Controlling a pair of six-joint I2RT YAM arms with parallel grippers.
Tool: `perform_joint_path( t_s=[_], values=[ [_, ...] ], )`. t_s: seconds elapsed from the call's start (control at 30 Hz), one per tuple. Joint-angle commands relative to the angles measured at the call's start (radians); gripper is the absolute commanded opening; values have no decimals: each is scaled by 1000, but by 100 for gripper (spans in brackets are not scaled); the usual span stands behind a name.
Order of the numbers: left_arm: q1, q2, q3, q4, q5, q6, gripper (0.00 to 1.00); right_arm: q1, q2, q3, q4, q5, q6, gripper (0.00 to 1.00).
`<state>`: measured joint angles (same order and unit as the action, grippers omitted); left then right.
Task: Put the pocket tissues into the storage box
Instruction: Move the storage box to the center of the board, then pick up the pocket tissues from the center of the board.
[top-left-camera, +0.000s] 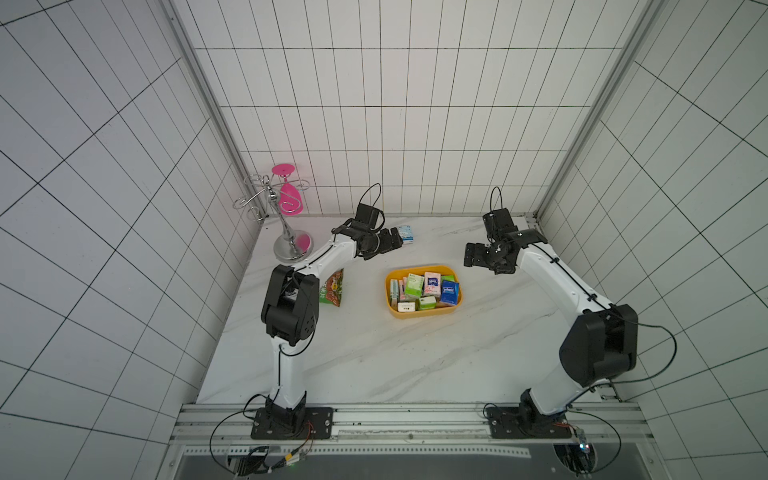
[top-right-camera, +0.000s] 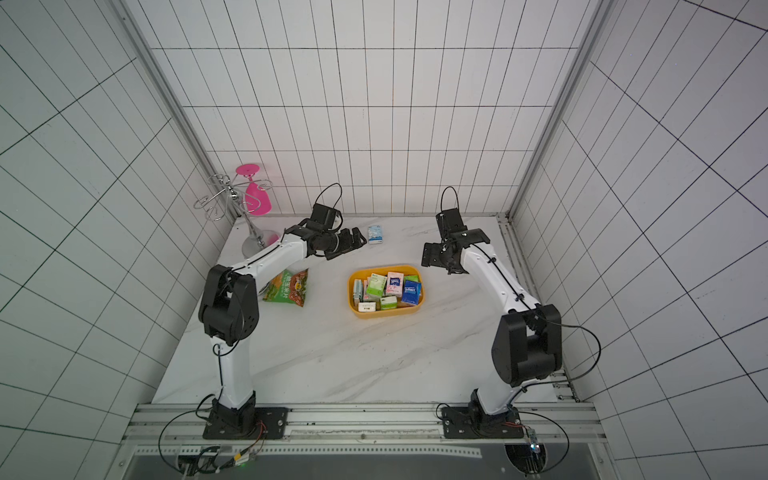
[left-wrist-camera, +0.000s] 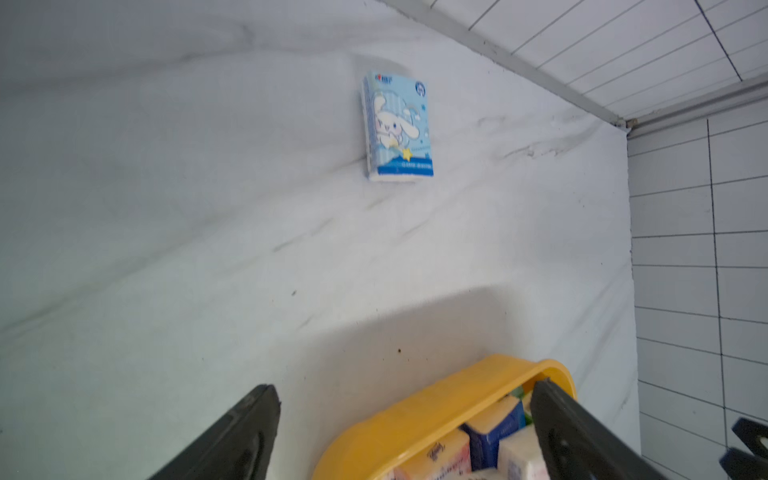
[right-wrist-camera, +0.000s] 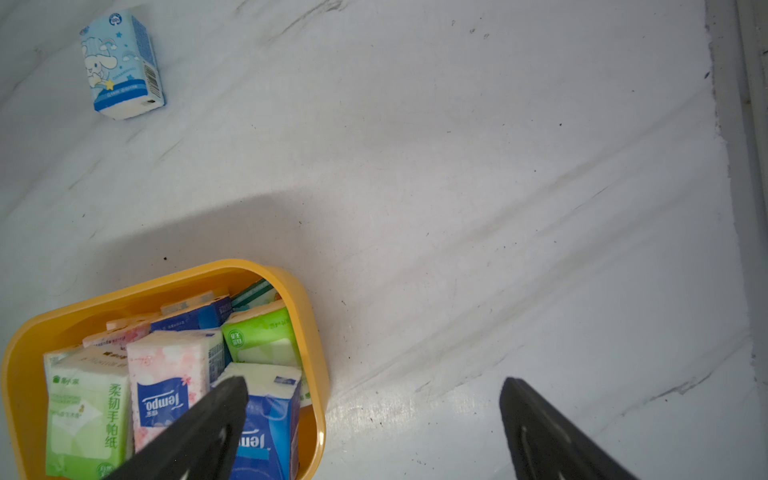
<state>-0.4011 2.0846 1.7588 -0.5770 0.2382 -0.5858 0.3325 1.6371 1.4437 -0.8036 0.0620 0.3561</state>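
- A light-blue soft tissue packet (left-wrist-camera: 398, 126), printed with a white cartoon rabbit, lies flat on the white marbled tabletop (left-wrist-camera: 166, 208), near the white tiled wall (left-wrist-camera: 623, 41).
- A yellow plastic storage box (left-wrist-camera: 432, 409) with rounded corners sits well apart from it and holds dark-blue and pink-white packets (left-wrist-camera: 490, 432).
- The left gripper (left-wrist-camera: 403, 386) has its black fingers (left-wrist-camera: 237, 436) spread wide; one finger overlaps the box's end.

Bright even light, soft shadows, bowed edges, slightly blurred wrist views.

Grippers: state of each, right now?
Left gripper: open, holding nothing.
Right gripper: open, holding nothing.
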Motion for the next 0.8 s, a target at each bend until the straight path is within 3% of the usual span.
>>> perform_joint_path(
  t_s=[0.0, 0.23, 0.6, 0.77],
  values=[
    [-13, 106, 140, -145, -124, 37, 98, -19, -34, -16, 12, -13, 11, 99],
    [-38, 311, 456, -246, -239, 77, 98, -47, -23, -14, 26, -49, 18, 99],
    [-35, 384, 508, -134, -182, 19, 97, -53, 78, 36, 65, -175, 9, 97],
    [-42, 437, 576, -115, -243, 13, 96, -53, 131, 100, 65, -191, 10, 93]
  ],
)
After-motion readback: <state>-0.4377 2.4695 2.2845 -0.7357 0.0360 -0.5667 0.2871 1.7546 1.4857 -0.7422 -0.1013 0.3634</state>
